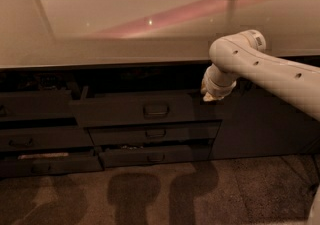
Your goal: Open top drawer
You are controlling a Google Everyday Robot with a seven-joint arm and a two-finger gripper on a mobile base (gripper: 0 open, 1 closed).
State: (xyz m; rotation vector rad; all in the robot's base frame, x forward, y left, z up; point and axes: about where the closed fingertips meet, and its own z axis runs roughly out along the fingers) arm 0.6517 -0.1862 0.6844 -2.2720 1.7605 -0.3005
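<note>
Camera view is showing the gripper mid-right, open or closed I cannot tell, at the upper right corner of the top drawer, centre frame. It is likely there to work the drawer.

Noted pale glossy countertop spanning the view, streaked with a pink reflection. Saw speckled brown floor below the dark drawer bank, crossed by rounded shadows. Found gripper just under the countertop's front edge, by the top drawer's right end.
</note>
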